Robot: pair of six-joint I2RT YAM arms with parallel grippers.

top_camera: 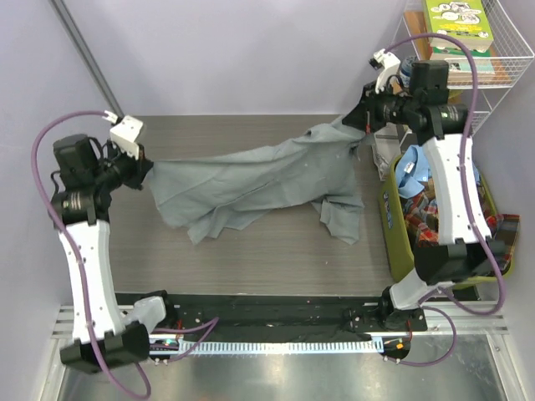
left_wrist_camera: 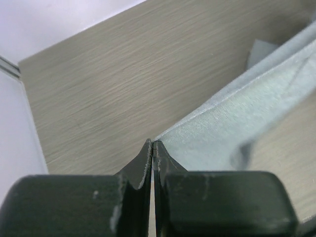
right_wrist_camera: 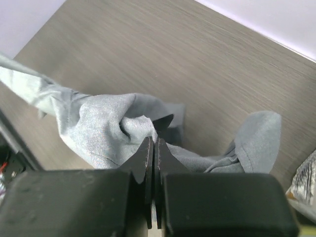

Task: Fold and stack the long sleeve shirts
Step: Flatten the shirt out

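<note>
A muted grey long sleeve shirt [top_camera: 259, 180] hangs stretched above the wooden table [top_camera: 251, 242] between my two grippers. My left gripper [top_camera: 150, 170] is shut on its left end; in the left wrist view the cloth [left_wrist_camera: 237, 118] runs taut from the pinched tips [left_wrist_camera: 152, 144]. My right gripper [top_camera: 361, 124] is shut on the shirt's right end at the back right. The right wrist view shows bunched grey cloth [right_wrist_camera: 98, 128] caught at the tips [right_wrist_camera: 154, 140], with a loose part [right_wrist_camera: 256, 138] hanging down. A light blue shirt [top_camera: 411, 171] and a plaid shirt [top_camera: 422, 219] lie in the bin.
An olive-green bin [top_camera: 393, 225] stands at the table's right edge, under the right arm. A white wire rack [top_camera: 501, 50] with a green box [top_camera: 456, 21] is at the back right. A grey wall runs behind the table.
</note>
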